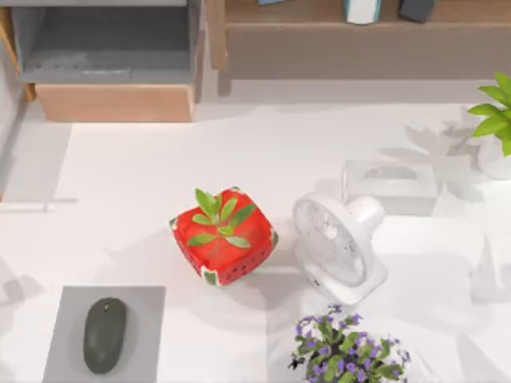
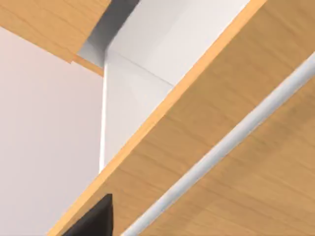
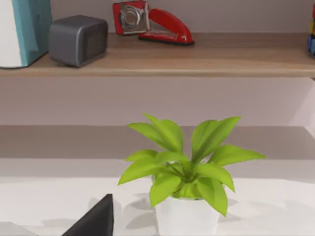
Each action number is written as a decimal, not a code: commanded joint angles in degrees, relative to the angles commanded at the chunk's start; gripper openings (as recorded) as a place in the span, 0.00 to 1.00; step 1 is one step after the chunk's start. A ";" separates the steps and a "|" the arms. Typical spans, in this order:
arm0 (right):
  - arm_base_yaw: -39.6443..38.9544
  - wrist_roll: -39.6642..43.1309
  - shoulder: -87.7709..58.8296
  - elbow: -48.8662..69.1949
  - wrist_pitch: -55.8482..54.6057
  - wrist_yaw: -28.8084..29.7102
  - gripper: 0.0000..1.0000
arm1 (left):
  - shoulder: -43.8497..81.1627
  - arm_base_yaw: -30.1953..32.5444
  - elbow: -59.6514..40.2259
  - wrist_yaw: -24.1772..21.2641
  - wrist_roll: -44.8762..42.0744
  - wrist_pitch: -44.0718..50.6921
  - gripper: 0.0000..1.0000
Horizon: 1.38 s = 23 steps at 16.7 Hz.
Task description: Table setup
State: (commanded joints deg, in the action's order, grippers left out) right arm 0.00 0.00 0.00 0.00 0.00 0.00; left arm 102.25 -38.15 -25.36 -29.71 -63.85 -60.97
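A red watermelon-patterned pot with a green sprout (image 1: 224,236) sits mid-table. Right beside it stands a white desk fan (image 1: 337,243). At the front left, a dark grey mouse (image 1: 104,334) lies on a grey mouse pad (image 1: 144,303). A pale tissue box (image 1: 390,185) is behind the fan. A leafy green plant in a white pot (image 1: 495,128) (image 3: 184,196) stands at the right edge, straight ahead of my right gripper (image 3: 96,220), of which a dark tip shows. A dark tip of my left gripper (image 2: 93,221) shows close to wooden boards (image 2: 221,123).
Purple flowers (image 1: 347,351) stand at the front edge. A wooden cabinet with an open grey compartment (image 1: 112,64) is at the back left. The back shelf (image 3: 197,54) carries a red stapler (image 3: 157,22), a grey box (image 3: 78,39) and a teal-white book (image 3: 24,29).
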 joint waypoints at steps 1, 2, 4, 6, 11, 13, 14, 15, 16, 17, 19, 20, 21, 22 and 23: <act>0.00 0.00 0.00 0.00 0.00 0.00 1.00 | 1.74 -1.28 -0.05 -1.99 -4.45 -4.57 1.00; 0.00 0.00 0.00 0.00 0.00 0.00 1.00 | 3.43 -2.24 -0.06 -3.94 -8.65 -8.84 1.00; 0.00 0.00 0.00 0.00 0.00 0.00 1.00 | 6.58 -3.29 0.02 -7.61 -16.08 -16.32 1.00; 0.00 0.00 0.00 0.00 0.00 0.00 1.00 | 9.17 -3.46 0.13 -10.68 -21.81 -21.99 1.00; 0.00 0.00 0.00 0.00 0.00 0.00 1.00 | 11.86 -3.05 0.29 -13.92 -27.30 -27.30 1.00; 0.00 0.00 0.00 0.00 0.00 0.00 1.00 | 11.86 -3.05 0.29 -13.92 -27.30 -27.30 1.00; 0.00 0.00 0.00 0.00 0.00 0.00 1.00 | 11.86 -3.05 0.29 -13.92 -27.30 -27.30 1.00; 0.00 0.00 0.00 0.00 0.00 0.00 1.00 | 11.66 -3.13 0.13 -13.82 -27.23 -27.17 1.00; 0.00 0.00 0.00 0.00 0.00 0.00 1.00 | 11.75 -2.97 -0.04 -13.72 -27.23 -27.04 1.00; 0.00 0.00 0.00 0.00 0.00 0.00 1.00 | 12.03 -2.49 -0.62 -13.30 -27.23 -26.67 1.00; 0.00 0.00 0.00 0.00 0.00 0.00 1.00 | 12.86 -0.99 -2.43 -11.88 -27.25 -25.64 1.00; 0.00 0.00 0.00 0.00 0.00 0.00 1.00 | 13.26 -0.26 -3.34 -11.16 -27.24 -25.14 1.00; 0.00 0.00 0.00 0.00 0.00 0.00 1.00 | 13.54 0.25 -4.00 -10.65 -27.23 -24.78 1.00; 0.00 0.00 0.00 0.00 0.00 0.00 1.00 | 13.62 0.40 -4.19 -10.50 -27.23 -24.67 1.00; 0.00 0.00 0.00 0.00 0.00 0.00 1.00 | 13.62 0.40 -4.19 -10.50 -27.23 -24.67 1.00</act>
State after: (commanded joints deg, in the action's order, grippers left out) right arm 0.00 0.00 0.00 0.00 0.00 0.00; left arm 115.87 -37.75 -29.55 -40.20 -91.08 -85.65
